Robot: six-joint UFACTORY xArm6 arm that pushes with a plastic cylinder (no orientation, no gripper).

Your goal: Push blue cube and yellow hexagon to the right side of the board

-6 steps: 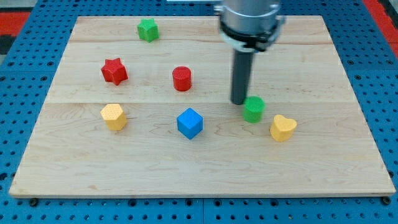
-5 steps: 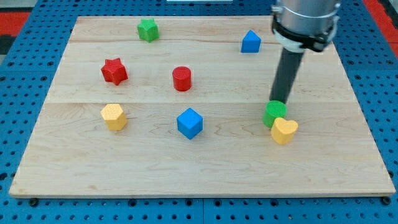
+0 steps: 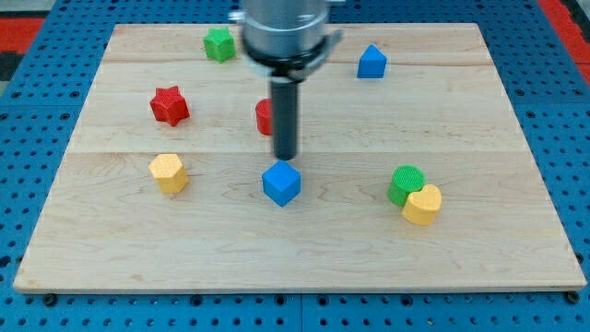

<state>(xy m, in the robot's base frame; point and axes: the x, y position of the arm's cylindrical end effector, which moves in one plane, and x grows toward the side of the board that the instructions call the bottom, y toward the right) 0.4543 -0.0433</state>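
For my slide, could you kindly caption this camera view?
My tip sits just above the blue cube, the yellow hexagon waiting at the view's left.

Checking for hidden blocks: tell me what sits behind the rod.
Behind my tip, the red cylinder shows only at the rod's left edge; the rest is covered. The blue cube sits just below.

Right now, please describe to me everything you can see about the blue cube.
The blue cube is a small solid block of plain bright blue, looking like matte plastic or painted wood. It rests flat on the wooden board, turned so one corner faces the view's bottom. It sits near the board's middle, slightly toward the bottom. My tip stands just above it in the view, right at its top edge; actual contact cannot be confirmed. No other block touches it.
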